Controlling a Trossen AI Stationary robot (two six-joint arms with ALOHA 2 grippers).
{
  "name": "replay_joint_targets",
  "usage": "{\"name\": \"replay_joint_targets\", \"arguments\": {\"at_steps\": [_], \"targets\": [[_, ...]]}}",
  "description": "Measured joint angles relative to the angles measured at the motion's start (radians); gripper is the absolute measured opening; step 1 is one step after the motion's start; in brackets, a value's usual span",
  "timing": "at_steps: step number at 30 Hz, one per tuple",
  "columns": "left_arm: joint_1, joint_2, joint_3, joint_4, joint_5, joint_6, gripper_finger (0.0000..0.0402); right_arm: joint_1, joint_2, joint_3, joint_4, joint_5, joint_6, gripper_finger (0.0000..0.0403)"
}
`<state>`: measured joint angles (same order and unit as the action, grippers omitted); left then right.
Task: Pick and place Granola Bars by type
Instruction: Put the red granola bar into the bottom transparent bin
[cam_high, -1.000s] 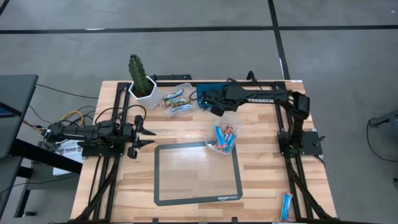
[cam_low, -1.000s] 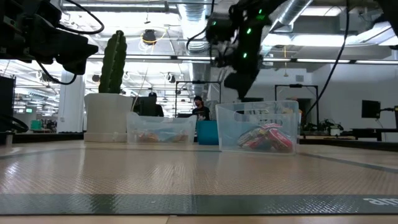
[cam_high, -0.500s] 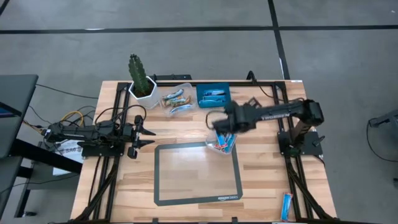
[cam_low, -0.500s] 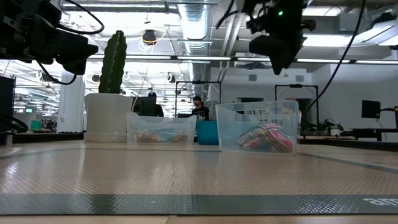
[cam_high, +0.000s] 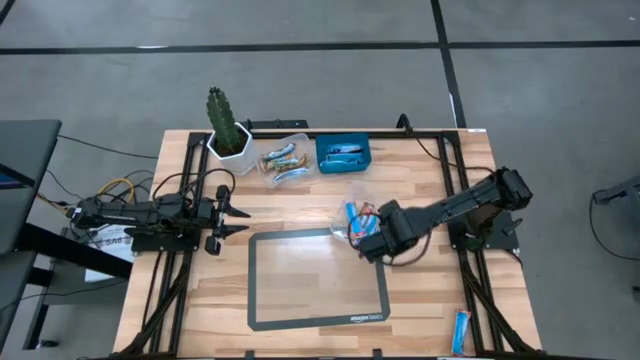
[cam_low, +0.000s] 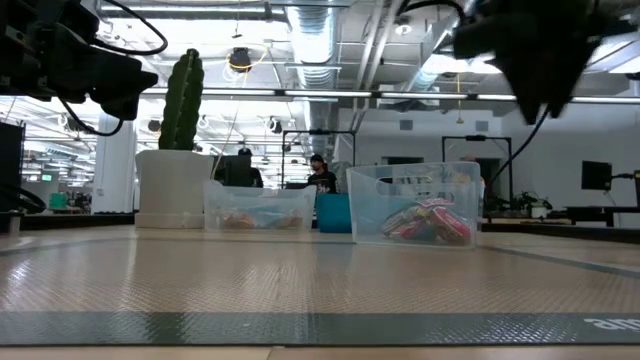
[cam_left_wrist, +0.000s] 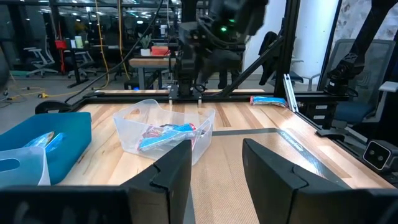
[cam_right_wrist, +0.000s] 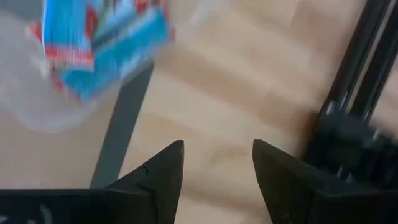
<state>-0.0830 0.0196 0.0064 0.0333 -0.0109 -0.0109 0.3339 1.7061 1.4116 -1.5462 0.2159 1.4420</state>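
Observation:
Red-and-blue granola bars (cam_high: 358, 222) lie in a clear tub (cam_low: 415, 205) by the mat's far right corner; they also show in the right wrist view (cam_right_wrist: 99, 43). Tan bars (cam_high: 281, 160) fill a second clear tub, and blue bars (cam_high: 345, 152) lie in the blue bin. One blue bar (cam_high: 460, 330) lies flat near the table's near right corner. My right gripper (cam_right_wrist: 217, 162) hovers open and empty just near-right of the red-and-blue tub (cam_high: 372, 243). My left gripper (cam_high: 238, 215) waits open at the table's left (cam_left_wrist: 214, 168).
A cactus in a white pot (cam_high: 227, 128) stands at the far left. The dark-framed mat (cam_high: 315, 280) takes up the table's middle. The right arm's base and frame rails (cam_high: 480, 225) run along the right side. People stand in the room beyond (cam_low: 320, 172).
My right arm has swung from above the blue bin at the far edge toward the near edge, passing over the red-and-blue tub, and now hangs low beside the mat's right border. The tubs, the bin and the bars have stayed put.

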Motion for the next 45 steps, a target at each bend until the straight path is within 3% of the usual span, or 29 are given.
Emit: {"name": "replay_joint_targets", "arguments": {"at_steps": [9,20,23,33,45], "targets": [[0.0,0.0,0.0,0.0,0.0,0.0,0.0135,0.159,0.003,-0.063,0.117,-0.359,0.236,0.0182],[0.0,0.0,0.0,0.0,0.0,0.0,0.0135,0.315,0.116,-0.065,0.146,-0.772,0.42,0.0182],[0.0,0.0,0.0,0.0,0.0,0.0,0.0135,0.351,0.132,-0.065,0.158,-0.824,0.511,0.0182],[0.0,0.0,0.0,0.0,0.0,0.0,0.0135,0.445,0.14,-0.064,0.218,-0.844,0.791,0.0182],[0.0,0.0,0.0,0.0,0.0,0.0,0.0135,0.531,0.251,-0.065,0.254,-0.944,0.891,0.0182]]}}
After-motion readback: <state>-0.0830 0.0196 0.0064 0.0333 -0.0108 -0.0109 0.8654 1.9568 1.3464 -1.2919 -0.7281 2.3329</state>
